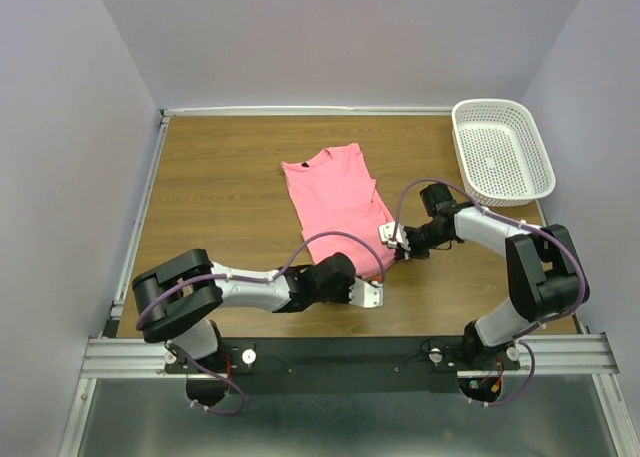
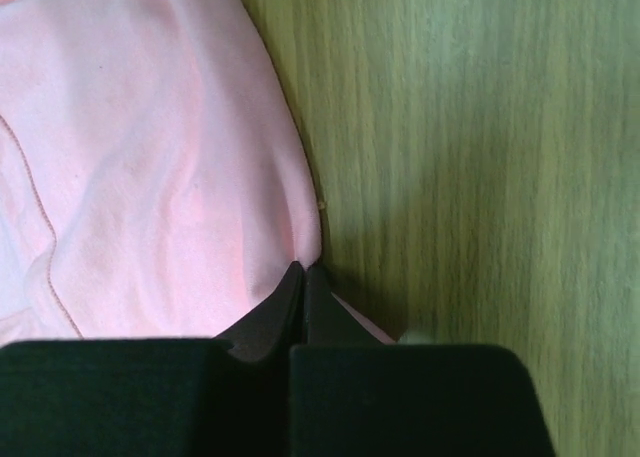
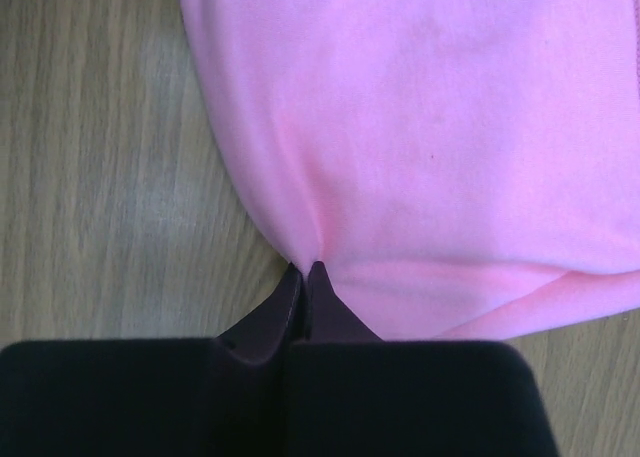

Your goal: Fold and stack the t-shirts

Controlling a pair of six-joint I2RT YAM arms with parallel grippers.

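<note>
A single salmon-pink t-shirt (image 1: 335, 202) lies on the wooden counter (image 1: 215, 192), a little right of the middle. Its round neck points toward the far edge and its lower end reaches back toward the arms. The cloth looks narrow and long and lies at a slight slant, with a fold line showing along its right side. The left gripper (image 2: 304, 269) reaches in from the left along the near part of the counter. In the left wrist view its jaws are pressed together with a pinch of the shirt's edge caught between the tips. The pink fabric gathers into small creases at that spot, with bare wood to the right of it. The right gripper (image 3: 303, 269) comes in from the right side at the shirt's near right edge. Its jaws are likewise closed tight on a tuck of the cloth, which bunches toward the tips, with wood showing to the left of it. In the top view the two grippers sit near each other at the shirt's lower right end. A white plastic mesh basket (image 1: 500, 157) stands at the far right corner of the counter, well apart from the shirt.
</note>
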